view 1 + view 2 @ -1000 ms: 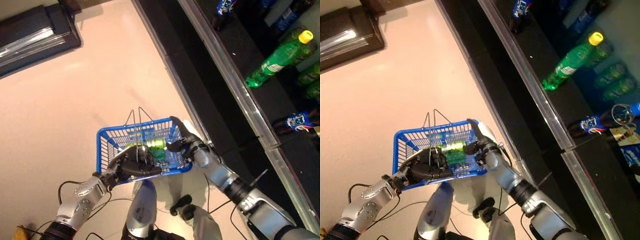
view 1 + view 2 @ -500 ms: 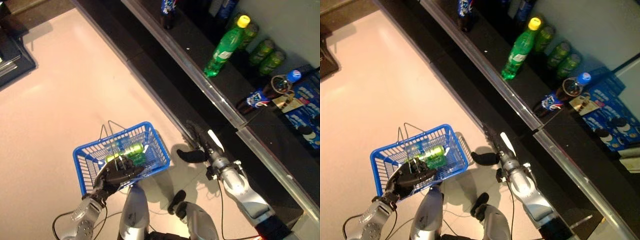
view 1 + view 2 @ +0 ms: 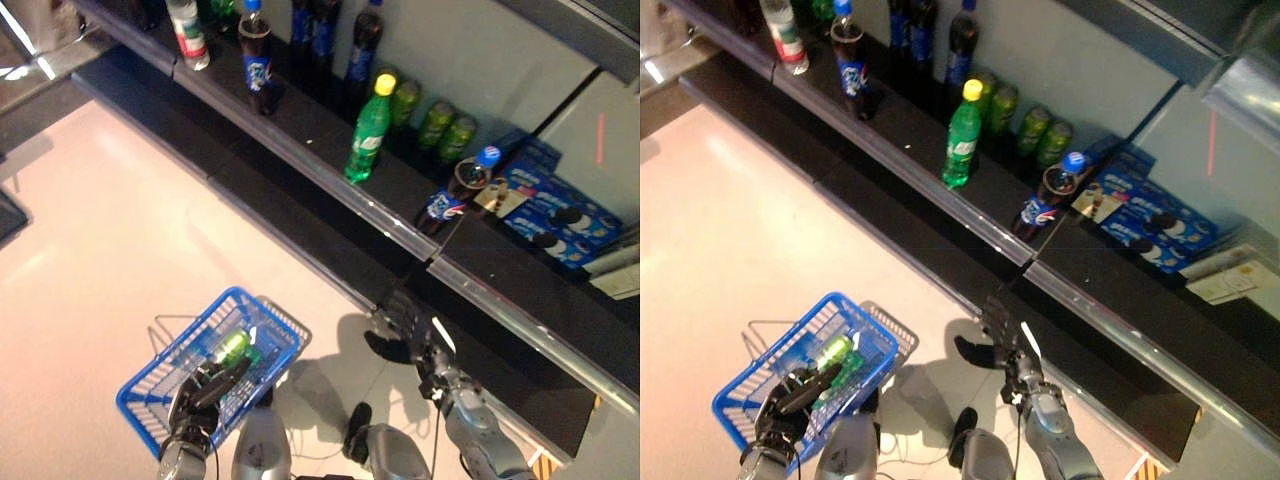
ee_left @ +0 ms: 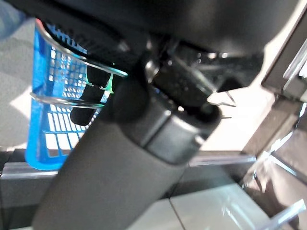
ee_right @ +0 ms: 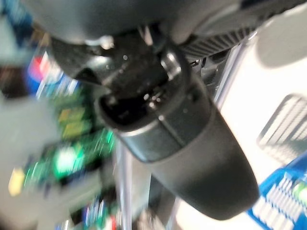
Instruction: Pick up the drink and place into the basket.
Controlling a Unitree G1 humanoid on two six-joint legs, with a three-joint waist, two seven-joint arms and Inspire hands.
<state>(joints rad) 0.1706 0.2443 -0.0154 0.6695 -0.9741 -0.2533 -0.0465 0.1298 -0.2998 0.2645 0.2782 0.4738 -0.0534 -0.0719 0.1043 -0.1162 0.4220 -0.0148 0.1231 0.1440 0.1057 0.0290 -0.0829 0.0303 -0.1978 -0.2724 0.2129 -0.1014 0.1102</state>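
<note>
- Held above the pale glossy floor (image 3: 120, 230), low at my left: blue wire basket (image 3: 160, 385), its wire handles showing over the far rim.
- Green drink can (image 3: 232, 347) lies on its side inside the basket, toward the near right wall. A second green item sits beside it; can't tell what it is.
- Dark shelf unit (image 3: 330, 150) runs diagonally across the upper part of the view, with a metal front edge.
- On the shelf: a clear bottle with a red label (image 3: 188, 35), cola bottles (image 3: 256, 55), a green bottle with a yellow cap (image 3: 368, 128), a row of green cans (image 3: 436, 125), a blue-capped bottle standing upright (image 3: 455, 190), blue cartons (image 3: 555, 210).
- Head views give the whole layout. Left wrist view only shows the basket's blue mesh and one wire handle (image 4: 76, 67) past my hand's bulk.
- Right wrist view shows a blurred shelf of drinks and a corner of the basket, nothing more.
- My left hand (image 3: 205, 385) is over the basket's opening, fingers closed on its wire handle, carrying it.
- My right hand (image 3: 996, 335) is raised over the floor in front of the shelf base, well apart from the basket, fingers extended and spread, thumb out to the side, holding nothing.
</note>
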